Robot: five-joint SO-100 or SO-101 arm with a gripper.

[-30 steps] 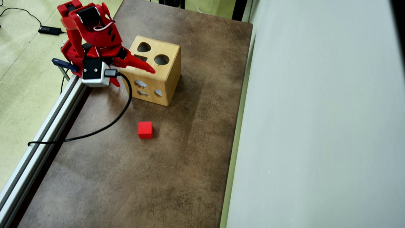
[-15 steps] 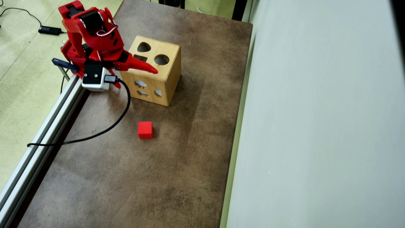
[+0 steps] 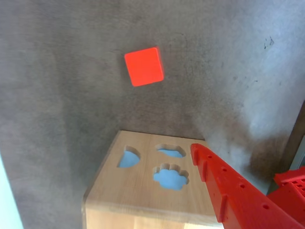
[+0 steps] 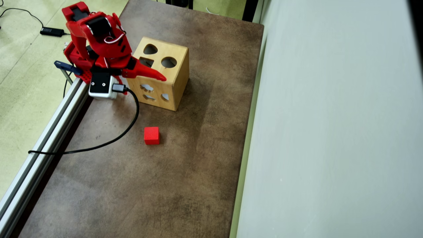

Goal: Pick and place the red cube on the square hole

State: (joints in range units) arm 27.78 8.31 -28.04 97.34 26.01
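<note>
Wooden shape-sorter box (image 4: 165, 76), red cube (image 4: 151, 135) outside

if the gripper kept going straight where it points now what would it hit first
Probably nothing soon: the gripper points out over the wooden box toward bare table. The red cube lies off that line. Depth is unclear.

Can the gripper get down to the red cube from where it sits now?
Probably yes. The red cube lies alone on the bare table, apart from the wooden box under the gripper; only the black cable runs nearby.
</note>
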